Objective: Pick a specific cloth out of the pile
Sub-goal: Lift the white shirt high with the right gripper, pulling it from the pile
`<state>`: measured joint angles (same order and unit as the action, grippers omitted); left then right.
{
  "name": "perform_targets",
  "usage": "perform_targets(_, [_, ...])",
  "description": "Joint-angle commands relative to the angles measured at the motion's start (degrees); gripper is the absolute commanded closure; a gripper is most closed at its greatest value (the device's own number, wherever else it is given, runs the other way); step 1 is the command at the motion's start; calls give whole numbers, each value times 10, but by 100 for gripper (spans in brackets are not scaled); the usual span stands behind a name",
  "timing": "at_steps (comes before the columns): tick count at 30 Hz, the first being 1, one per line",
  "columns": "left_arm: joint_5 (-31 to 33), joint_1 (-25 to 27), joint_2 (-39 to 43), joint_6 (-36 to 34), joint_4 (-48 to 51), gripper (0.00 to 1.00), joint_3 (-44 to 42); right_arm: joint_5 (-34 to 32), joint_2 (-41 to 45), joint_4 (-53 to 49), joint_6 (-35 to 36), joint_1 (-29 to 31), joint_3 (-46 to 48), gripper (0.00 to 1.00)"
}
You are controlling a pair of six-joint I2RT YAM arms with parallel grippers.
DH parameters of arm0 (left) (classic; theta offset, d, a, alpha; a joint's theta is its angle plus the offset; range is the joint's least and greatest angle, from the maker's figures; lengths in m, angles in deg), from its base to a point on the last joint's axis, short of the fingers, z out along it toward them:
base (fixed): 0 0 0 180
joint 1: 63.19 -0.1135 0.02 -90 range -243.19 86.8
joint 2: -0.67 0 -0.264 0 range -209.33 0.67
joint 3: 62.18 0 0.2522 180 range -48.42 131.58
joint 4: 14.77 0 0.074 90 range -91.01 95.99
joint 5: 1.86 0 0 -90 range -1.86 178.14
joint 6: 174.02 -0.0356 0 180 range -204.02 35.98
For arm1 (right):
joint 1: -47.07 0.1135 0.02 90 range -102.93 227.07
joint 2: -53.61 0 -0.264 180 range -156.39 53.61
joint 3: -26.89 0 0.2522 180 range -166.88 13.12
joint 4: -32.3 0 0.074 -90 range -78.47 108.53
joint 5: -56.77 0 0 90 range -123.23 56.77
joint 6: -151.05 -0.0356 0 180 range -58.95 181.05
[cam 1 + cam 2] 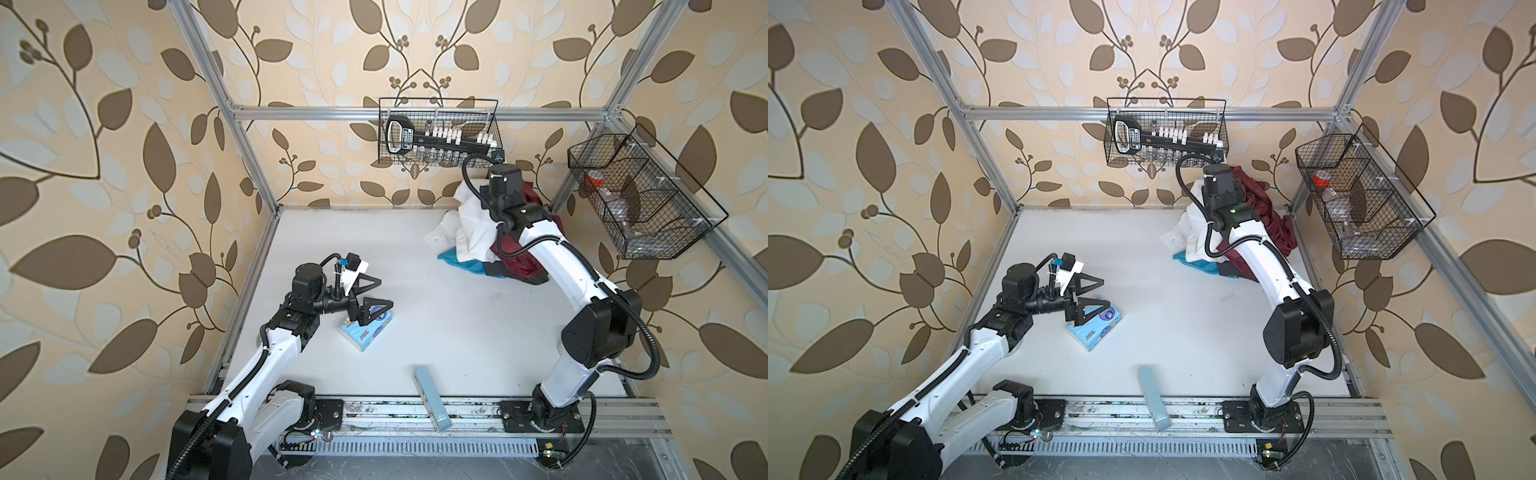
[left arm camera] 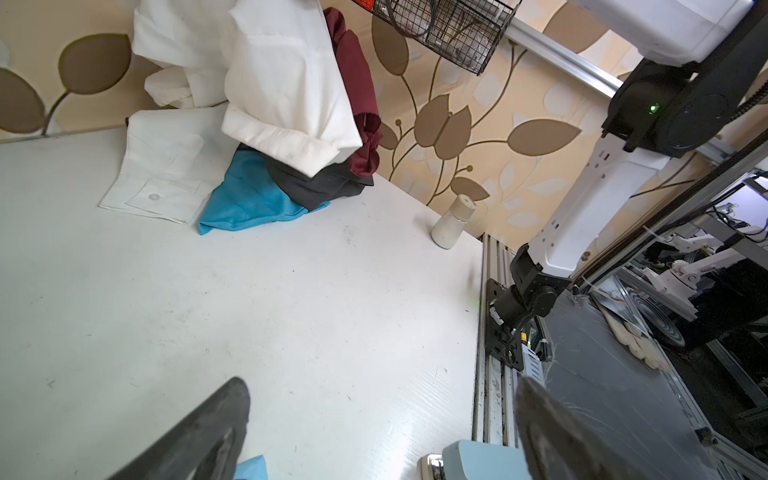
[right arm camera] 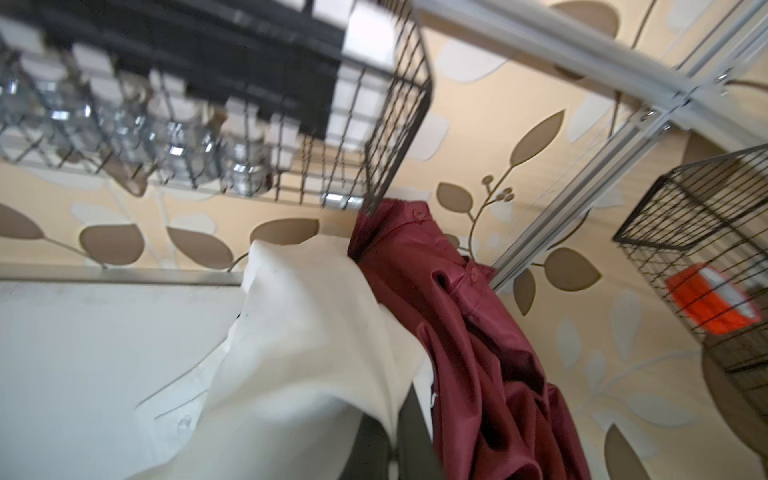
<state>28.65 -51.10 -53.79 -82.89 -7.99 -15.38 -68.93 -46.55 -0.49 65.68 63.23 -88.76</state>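
Note:
The white cloth [image 1: 469,224] [image 1: 1190,235] hangs lifted at the back right corner, over the pile [image 1: 519,262] of maroon, dark grey and bright blue garments. In the right wrist view my right gripper [image 3: 395,440] is shut, pinching a fold of the white cloth [image 3: 307,332], with the maroon garment [image 3: 478,353] bunched right beside it. In both top views its fingers are hidden under the wrist and fabric. One white cuff [image 2: 162,178] still lies flat on the table. My left gripper [image 1: 386,292] [image 1: 1108,296] [image 2: 382,386] stands open and empty at the left.
A tissue pack [image 1: 365,328] lies under the left gripper. A pale blue box [image 1: 432,399] sits across the table's front edge. Wire baskets hang on the back wall [image 1: 440,133] and right frame [image 1: 640,195], close above the right wrist. A small white bottle [image 2: 453,222] stands near the right wall.

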Motion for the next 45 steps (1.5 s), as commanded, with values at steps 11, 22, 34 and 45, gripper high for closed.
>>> perform_targets(11, [2,8,15,-20,7,1,20,-5,-17,94,104,-18,-222,100])
perform_targets(22, [4,8,14,-22,8,1,20,145,29,121,10,-18,-233,100])
perform_targets(34, [7,8,14,-23,9,1,20,312,44,158,-49,64,-299,100])
perform_targets(45, [9,9,17,-24,10,1,19,336,35,171,-61,87,-204,100])
